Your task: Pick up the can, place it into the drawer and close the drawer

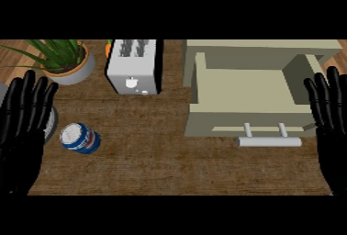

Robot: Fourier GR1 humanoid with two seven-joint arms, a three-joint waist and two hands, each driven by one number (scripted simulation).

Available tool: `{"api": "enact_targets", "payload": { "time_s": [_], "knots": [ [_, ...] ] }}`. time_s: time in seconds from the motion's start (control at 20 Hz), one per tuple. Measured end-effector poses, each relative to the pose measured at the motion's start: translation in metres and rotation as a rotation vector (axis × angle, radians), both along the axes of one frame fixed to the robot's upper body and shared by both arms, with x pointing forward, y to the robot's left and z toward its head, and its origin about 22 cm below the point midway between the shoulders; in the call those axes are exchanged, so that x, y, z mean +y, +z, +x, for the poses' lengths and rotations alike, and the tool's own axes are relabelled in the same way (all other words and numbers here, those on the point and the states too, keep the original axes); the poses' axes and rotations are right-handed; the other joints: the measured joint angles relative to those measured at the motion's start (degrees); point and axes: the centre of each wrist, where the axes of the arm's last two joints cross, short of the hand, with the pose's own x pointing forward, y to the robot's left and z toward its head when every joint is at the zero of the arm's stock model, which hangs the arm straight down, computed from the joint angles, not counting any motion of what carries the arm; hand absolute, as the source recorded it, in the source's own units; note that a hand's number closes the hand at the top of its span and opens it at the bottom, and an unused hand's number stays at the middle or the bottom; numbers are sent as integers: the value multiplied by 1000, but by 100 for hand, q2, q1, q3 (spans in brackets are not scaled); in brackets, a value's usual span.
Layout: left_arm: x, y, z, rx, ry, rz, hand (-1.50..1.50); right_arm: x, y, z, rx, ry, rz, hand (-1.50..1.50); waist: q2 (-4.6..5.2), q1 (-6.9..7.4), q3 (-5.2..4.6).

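We saw the left hand [25,120] resting open, fingers straight, at the counter's [169,170] left edge. Just beside it, to its right, the can [80,138] stood upright. Beyond stood a plant [64,59], a toaster [134,66] and the open drawer [247,98], whose right side met the open right hand [330,110].

We see a rough, matt wood-grain desk [176,170] between glossy black hands. The can [80,137], just beside the left hand [24,124], shows a shiny metal top. Near the right hand [330,114], the matt beige drawer [237,87] bears a smooth pale handle [269,142].
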Motion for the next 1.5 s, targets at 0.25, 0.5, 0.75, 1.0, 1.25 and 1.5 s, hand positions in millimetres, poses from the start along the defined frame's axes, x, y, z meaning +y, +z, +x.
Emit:
{"api": "enact_targets", "payload": {
  "time_s": [0.25, 0.5, 0.75, 1.0, 1.25, 1.5],
  "knots": [
    [12, 1, 3, -11, -62, -22, -150, 1, -2, -3, 6, -20, -1, -150, -63, 18, 141],
    [22, -20, -3, 213, -8, 17, -150, -8, -17, -7, 203, -108, 37, -150, -73, 28, 186],
    [30, -12, -13, 332, 25, 32, -150, -15, -26, -15, 307, -147, 53, -150, -88, 30, 197],
    [28, -6, -25, 365, 38, 22, -150, -28, -36, -22, 338, -152, 59, -150, -91, 28, 200],
    [29, -2, -29, 396, 71, -6, -150, -39, -46, -34, 348, -155, 53, -150, -91, 21, 201],
    [33, -6, -23, 418, 97, -16, -150, -45, -44, -36, 344, -162, 50, -150, -90, 17, 201]
  ]
}}
